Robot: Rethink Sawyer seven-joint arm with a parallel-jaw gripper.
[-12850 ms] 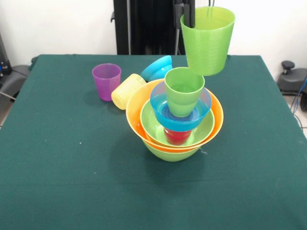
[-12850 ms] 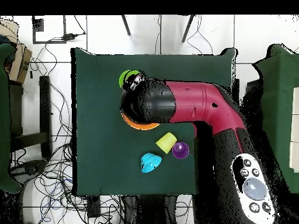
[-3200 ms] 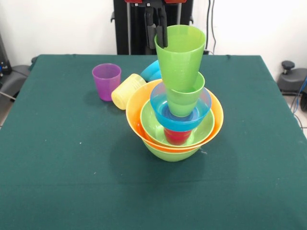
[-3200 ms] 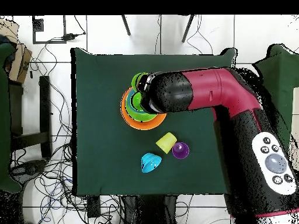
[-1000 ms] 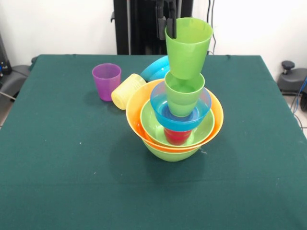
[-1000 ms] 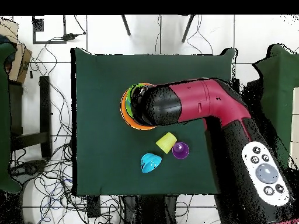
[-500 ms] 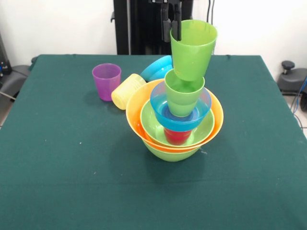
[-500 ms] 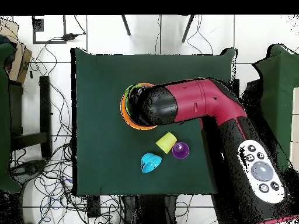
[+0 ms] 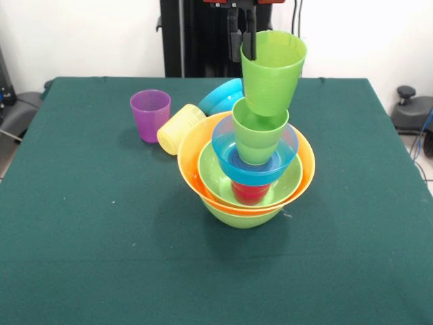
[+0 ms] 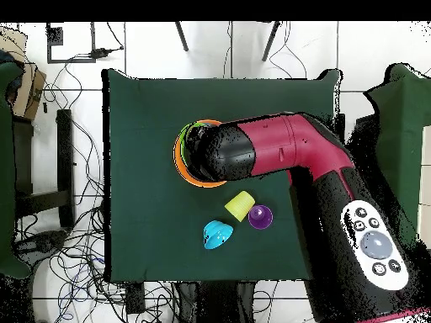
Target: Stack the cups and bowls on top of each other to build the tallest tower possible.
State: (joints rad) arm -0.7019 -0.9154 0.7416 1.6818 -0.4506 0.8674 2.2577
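Purple cup far left, upright; yellow cup beside it, on its side. My gripper pinches rim of green cup, tilted over tower. Judged light, stiff, slick plastic; rim grip suits.

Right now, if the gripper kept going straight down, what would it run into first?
The gripper is shut on a green cup, so the held cup leads. Its base would probably meet the green cup topping the pile first, already close below or touching; depth is uncertain.
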